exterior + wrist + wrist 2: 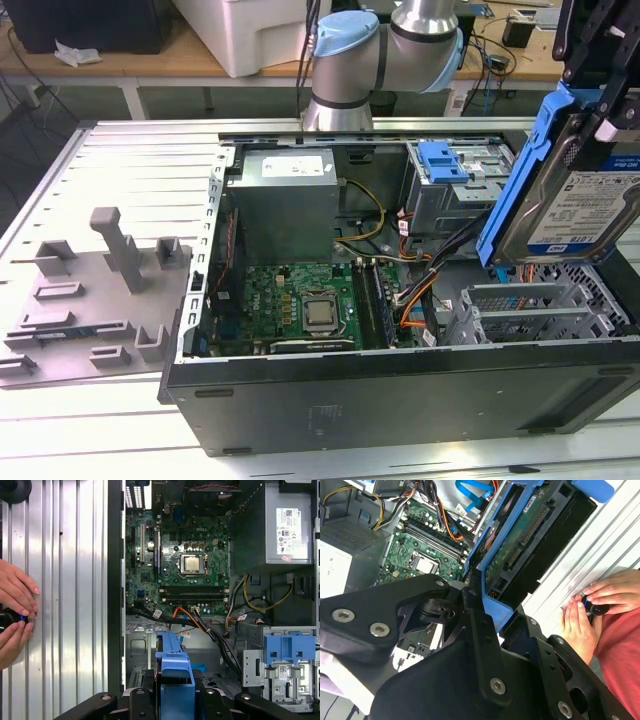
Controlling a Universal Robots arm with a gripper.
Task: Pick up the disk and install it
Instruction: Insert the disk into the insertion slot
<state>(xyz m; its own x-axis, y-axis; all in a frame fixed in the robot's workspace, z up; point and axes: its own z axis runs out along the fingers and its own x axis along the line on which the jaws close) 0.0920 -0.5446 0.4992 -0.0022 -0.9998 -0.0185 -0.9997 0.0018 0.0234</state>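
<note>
The disk (575,205) hangs tilted in the air over the right end of the open computer case (400,400) in the exterior view. It is silver, with a white-and-blue label and blue carrier rails (520,170). My gripper (600,120) comes down from the upper right and is shut on the disk's top edge. In the second wrist view the disk's green circuit-board underside (520,545) shows between the black fingers of the gripper (497,612). In the first wrist view the disk is an edge-on blue strip (175,672) held by the gripper (175,702).
Inside the case lie the motherboard (290,290), a power supply (285,195), loose cables and a metal drive cage with a blue bracket (445,160). A slotted metal bay (530,310) sits below the disk. A grey fixture tray (90,300) lies to the left. A person's hands (15,600) rest beside the case.
</note>
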